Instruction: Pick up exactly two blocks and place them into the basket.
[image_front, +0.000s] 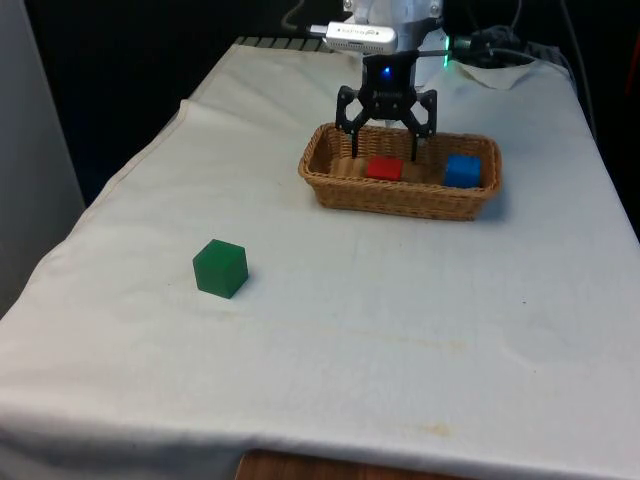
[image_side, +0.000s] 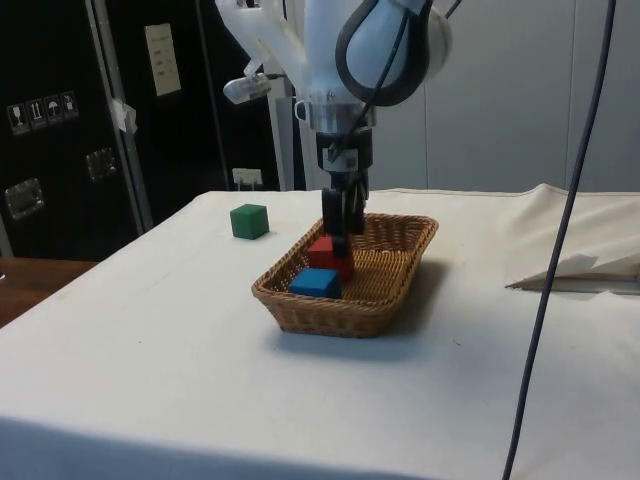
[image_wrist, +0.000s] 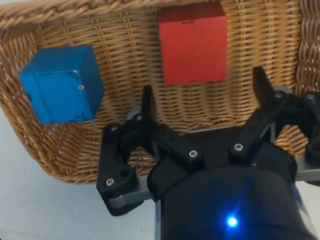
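Observation:
A woven basket (image_front: 330, 190) (image_side: 385, 300) (image_wrist: 125, 30) holds a red block (image_front: 384, 167) (image_side: 322, 251) (image_wrist: 192, 42) and a blue block (image_front: 462, 170) (image_side: 315, 283) (image_wrist: 62, 83). My gripper (image_front: 386, 150) (image_side: 340, 235) (image_wrist: 202, 97) hangs open just above the red block, fingers spread wider than the block and holding nothing. The red block rests on the basket floor, apart from the fingers. A green block (image_front: 220, 268) (image_side: 249, 221) sits alone on the cloth, well away from the basket toward the front view's left.
White cloth (image_front: 400, 320) covers the table, with wide free room around the green block. A fold of cloth and a hanging cable (image_side: 560, 270) lie to the right of the basket in the side view.

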